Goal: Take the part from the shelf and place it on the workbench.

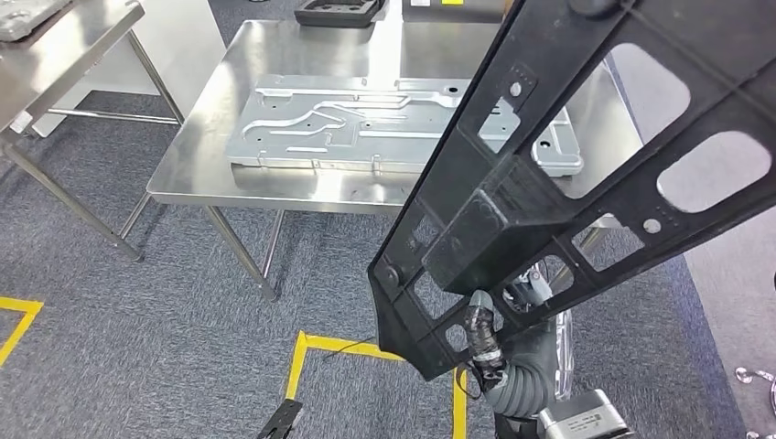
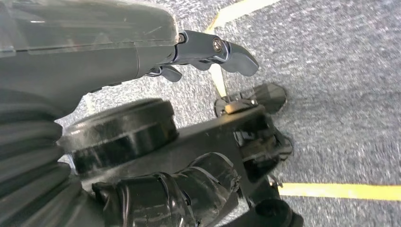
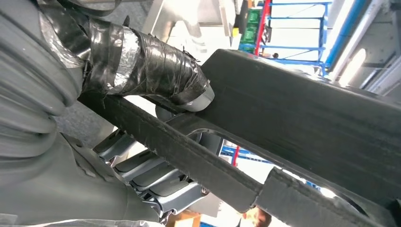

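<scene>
Part (image 1: 586,155) up in the air, right in front of the head camera: one long black plastic frame full of cut-out windows, tilted from the lower middle up to the top right corner. The right hand (image 1: 485,338) has it by the lower end. In the right wrist view the thick taped thumb (image 3: 151,71) presses on one face of a frame bar (image 3: 302,113) while the grey fingers (image 3: 156,175) curl round under the other side, so the bar runs straight through the closed grasp. The frame hangs over the carpet (image 1: 165,302), short of the workbench (image 1: 210,165), touching no table.

On that one steel workbench lies one flat silver stamped metal panel (image 1: 366,128), spread across the middle of the top. One black tray (image 1: 339,11) sits at the far edge. A second steel table (image 1: 64,46) stands off to the left, apart from the first, with a grey item toward its far side too cropped to identify.

Left hand (image 2: 208,52) hangs low over the carpet, nothing in it; one finger is stretched out, a second fingertip and the taped thumb showing below it. Yellow floor tape (image 1: 320,347) marks a box on the carpet below, with another yellow corner (image 1: 18,320) at the left edge.
</scene>
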Motion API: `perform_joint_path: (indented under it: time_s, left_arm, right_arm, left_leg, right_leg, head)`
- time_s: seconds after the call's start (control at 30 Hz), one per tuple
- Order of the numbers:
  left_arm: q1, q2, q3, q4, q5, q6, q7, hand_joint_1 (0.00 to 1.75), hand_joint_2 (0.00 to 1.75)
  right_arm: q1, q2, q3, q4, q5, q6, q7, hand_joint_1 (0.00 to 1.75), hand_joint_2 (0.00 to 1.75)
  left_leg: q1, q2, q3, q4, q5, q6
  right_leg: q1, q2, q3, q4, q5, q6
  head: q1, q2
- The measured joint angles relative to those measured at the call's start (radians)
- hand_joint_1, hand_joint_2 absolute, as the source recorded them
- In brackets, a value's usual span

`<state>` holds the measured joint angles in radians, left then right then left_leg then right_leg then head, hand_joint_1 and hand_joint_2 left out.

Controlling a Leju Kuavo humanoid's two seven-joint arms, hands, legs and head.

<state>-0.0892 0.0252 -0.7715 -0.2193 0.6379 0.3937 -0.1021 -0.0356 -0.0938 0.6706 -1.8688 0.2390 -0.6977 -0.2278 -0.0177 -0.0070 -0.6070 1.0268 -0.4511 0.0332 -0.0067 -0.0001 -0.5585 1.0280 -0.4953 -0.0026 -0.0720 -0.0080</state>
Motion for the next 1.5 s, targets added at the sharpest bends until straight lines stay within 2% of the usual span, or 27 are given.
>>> perform_joint_path:
  time_s: [0.07,0.1,0.13,0.2,0.23,0.27,0.3,0.37,0.43,0.6,0.67,0.73,0.77,0.8,0.87,0.93,1.03,1.1,1.13,1.17,1.23,1.27,1.3,1.33,1.4,1.47,1.5]
  left_arm:
    - [0.002,0.0,0.0,0.0,0.0,0.0,-0.001,0.0,1.75]
    - [0.002,0.0,0.0,0.0,0.0,0.001,-0.001,0.0,1.75]
    - [0.001,0.0,0.0,0.0,0.0,0.001,-0.002,0.0,1.75]
    - [-0.001,0.0,-0.001,0.0,0.001,0.002,-0.002,0.0,1.75]
    - [-0.001,0.0,-0.001,0.0,0.001,0.002,-0.002,0.0,1.75]
    - [0.0,0.0,-0.001,0.0,0.001,0.002,-0.002,0.0,1.75]
    - [0.001,0.0,-0.001,0.0,0.001,0.002,-0.002,0.0,1.75]
    - [0.003,0.0,-0.001,0.0,0.001,0.002,-0.002,0.0,1.75]
    - [0.001,-0.001,-0.002,0.0,0.002,0.002,-0.002,0.0,1.75]
    - [-0.001,-0.001,-0.005,0.0,0.004,0.002,-0.006,0.0,1.75]
    - [-0.001,-0.001,-0.006,0.0,0.004,0.002,-0.008,0.0,1.75]
    - [0.0,-0.002,-0.006,0.0,0.006,0.002,-0.009,0.0,1.75]
    - [0.002,-0.002,-0.006,0.0,0.007,0.002,-0.009,0.0,1.75]
    - [0.003,-0.003,-0.007,0.0,0.009,0.002,-0.009,0.0,1.75]
    - [0.004,-0.003,-0.007,0.0,0.011,0.002,-0.009,0.0,1.75]
    - [0.002,-0.002,-0.007,0.0,0.013,0.002,-0.009,0.0,1.75]
    - [0.001,-0.002,-0.007,0.0,0.018,0.003,-0.01,0.0,1.75]
    - [0.005,-0.002,-0.007,0.0,0.019,0.003,-0.011,0.0,1.75]
    - [0.005,-0.002,-0.007,0.0,0.019,0.003,-0.011,0.0,1.75]
    - [0.004,-0.002,-0.007,0.0,0.019,0.004,-0.012,0.0,1.75]
    - [0.001,-0.001,-0.008,0.0,0.019,0.005,-0.012,0.0,1.75]
    - [0.0,-0.001,-0.008,0.0,0.019,0.005,-0.012,0.0,1.75]
    - [0.001,-0.002,-0.009,0.0,0.019,0.005,-0.012,0.0,1.75]
    - [0.003,-0.002,-0.01,0.0,0.019,0.005,-0.012,0.0,1.75]
    - [0.007,-0.004,-0.011,0.0,0.019,0.005,-0.012,0.0,1.75]
    - [0.004,-0.005,-0.012,0.001,0.019,0.005,-0.012,0.0,1.75]
    - [0.002,-0.005,-0.013,0.001,0.019,0.005,-0.012,0.0,1.75]
  right_arm:
    - [0.001,0.0,0.0,0.0,0.002,0.0,0.0,1.75,1.75]
    - [0.001,0.0,0.0,0.0,0.004,0.0,0.0,1.75,1.75]
    - [0.002,0.0,0.0,0.0,0.006,0.0,0.0,1.75,1.75]
    - [0.007,0.0,0.0,0.0,0.01,0.0,0.0,1.75,1.75]
    - [0.01,0.0,0.0,0.001,0.011,0.0,0.0,1.75,1.75]
    - [0.012,0.0,0.0,0.001,0.011,0.0,0.0,1.75,1.75]
    - [0.014,0.0,0.0,0.001,0.012,0.0,0.0,1.75,1.75]
    - [0.014,0.0,0.0,0.002,0.012,-0.001,0.0,1.75,1.75]
    - [0.016,0.0,0.0,0.003,0.013,-0.001,0.004,1.75,1.75]
    - [0.023,0.001,0.0,0.003,0.012,-0.001,0.021,1.75,1.75]
    - [0.024,0.001,0.0,0.003,0.01,-0.001,0.021,1.75,1.75]
    - [0.026,0.001,0.0,0.003,0.01,-0.001,0.02,1.75,1.75]
    - [0.027,0.001,0.0,0.003,0.01,-0.001,0.02,1.75,1.75]
    - [0.029,0.001,0.0,0.003,0.01,-0.001,0.02,1.75,1.75]
    - [0.03,0.001,0.0,0.003,0.01,-0.001,0.02,1.75,1.75]
    - [0.03,0.001,0.0,0.003,0.01,0.0,0.019,1.75,1.75]
    - [0.029,0.002,0.0,0.004,0.008,0.0,0.018,1.75,1.75]
    - [0.029,0.002,0.0,0.004,0.007,0.0,0.018,1.75,1.75]
    - [0.028,0.002,0.0,0.005,0.006,-0.001,0.018,1.75,1.75]
    - [0.027,0.002,0.0,0.005,0.005,-0.001,0.017,1.75,1.75]
    - [0.027,0.002,0.0,0.006,0.001,-0.001,0.017,1.75,1.75]
    - [0.027,0.002,0.0,0.007,-0.002,-0.001,0.016,1.75,1.75]
    - [0.028,0.001,0.0,0.008,-0.006,-0.001,0.016,1.75,1.75]
    - [0.028,0.001,0.0,0.009,-0.008,-0.001,0.015,1.75,1.75]
    - [0.028,0.0,0.0,0.009,-0.011,-0.001,0.011,1.75,1.75]
    - [0.028,0.0,0.0,0.01,-0.013,-0.001,0.006,1.75,1.75]
    - [0.029,-0.001,0.0,0.011,-0.014,-0.001,0.004,1.75,1.75]
  left_leg:
    - [0.006,0.0,0.018,-0.02,0.003,0.008]
    - [0.009,0.001,0.03,-0.032,0.004,0.012]
    - [0.012,0.001,0.039,-0.039,0.003,0.017]
    - [0.012,0.001,0.048,-0.039,-0.006,0.023]
    - [0.012,0.001,0.051,-0.036,-0.012,0.024]
    - [0.013,0.001,0.054,-0.032,-0.018,0.023]
    - [0.014,0.0,0.059,-0.028,-0.026,0.022]
    - [0.017,-0.002,0.067,-0.016,-0.045,0.014]
    - [0.015,-0.005,0.067,-0.002,-0.064,0.001]
    - [0.014,-0.003,0.067,0.023,-0.092,-0.021]
    - [0.018,0.0,0.018,0.12,-0.13,-0.03]
    - [0.019,0.0,-0.066,0.249,-0.166,-0.034]
    - [0.019,0.0,-0.097,0.286,-0.163,-0.033]
    - [0.019,0.0,-0.111,0.286,-0.142,-0.03]
    - [0.017,0.0,-0.084,0.18,-0.053,-0.017]
    - [0.008,0.001,-0.035,0.063,0.002,-0.003]
    - [-0.005,0.001,-0.001,0.002,-0.005,0.01]
    - [-0.002,0.0,0.024,-0.019,-0.008,0.015]
    - [0.0,-0.001,0.04,-0.026,-0.01,0.02]
    - [0.002,-0.001,0.052,-0.031,-0.014,0.023]
    - [0.003,-0.001,0.065,-0.031,-0.026,0.029]
    - [0.003,-0.001,0.072,-0.031,-0.033,0.029]
    - [0.004,-0.001,0.081,-0.03,-0.042,0.028]
    - [0.005,-0.001,0.093,-0.03,-0.051,0.026]
    - [0.009,-0.002,0.121,-0.028,-0.074,0.016]
    - [0.01,-0.004,0.135,-0.024,-0.095,0.003]
    - [0.01,-0.004,0.139,-0.022,-0.102,-0.003]
  right_leg:
    - [0.0,0.0,0.003,0.005,-0.009,0.011]
    - [0.0,0.0,-0.007,0.03,-0.022,0.015]
    - [0.0,0.0,-0.032,0.078,-0.043,0.019]
    - [-0.002,0.001,-0.11,0.211,-0.09,0.024]
    - [-0.004,0.001,-0.146,0.264,-0.101,0.027]
    - [-0.006,0.0,-0.168,0.284,-0.092,0.03]
    - [-0.008,0.0,-0.169,0.265,-0.064,0.033]
    - [-0.013,0.001,-0.125,0.145,0.016,0.037]
    - [-0.013,0.002,-0.082,0.049,0.049,0.031]
    - [-0.011,0.005,-0.061,0.028,0.032,-0.002]
    - [-0.011,0.002,-0.047,0.023,0.024,-0.012]
    - [-0.008,0.0,-0.036,0.023,0.014,-0.017]
    - [-0.007,0.001,-0.03,0.023,0.008,-0.018]
    - [-0.005,0.003,-0.022,0.023,0.002,-0.019]
    - [-0.001,0.005,0.001,0.022,-0.013,-0.019]
    - [0.0,0.006,0.018,0.017,-0.028,-0.013]
    - [-0.004,0.004,0.032,0.009,-0.028,0.004]
    - [-0.006,0.002,0.037,0.027,-0.029,0.013]
    - [-0.006,0.002,0.027,0.054,-0.04,0.016]
    - [-0.006,0.002,0.001,0.1,-0.059,0.019]
    - [-0.007,0.002,-0.081,0.22,-0.104,0.024]
    - [-0.007,0.002,-0.119,0.263,-0.114,0.027]
    - [-0.008,0.002,-0.142,0.274,-0.106,0.028]
    - [-0.009,0.002,-0.146,0.248,-0.076,0.03]
    - [-0.012,0.002,-0.115,0.129,0.016,0.033]
    - [-0.009,0.001,-0.09,0.042,0.056,0.025]
    - [-0.007,0.001,-0.087,0.031,0.055,0.017]
  head:
    - [0.001,0.0]
    - [0.002,0.0]
    - [0.003,0.0]
    - [0.005,0.0]
    - [0.004,0.0]
    - [0.004,0.0]
    - [0.004,0.0]
    - [0.005,0.0]
    - [0.008,0.0]
    - [0.003,0.0]
    - [-0.002,0.0]
    - [-0.005,0.0]
    - [-0.005,0.0]
    - [-0.005,0.0]
    - [-0.005,0.0]
    - [-0.003,0.0]
    - [-0.001,0.0]
    - [-0.001,0.0]
    - [0.0,0.0]
    - [0.002,0.0]
    - [0.006,0.0]
    - [0.007,0.0]
    - [0.007,0.0]
    - [0.007,0.0]
    - [0.007,0.0]
    - [0.01,0.0]
    - [0.01,0.0]
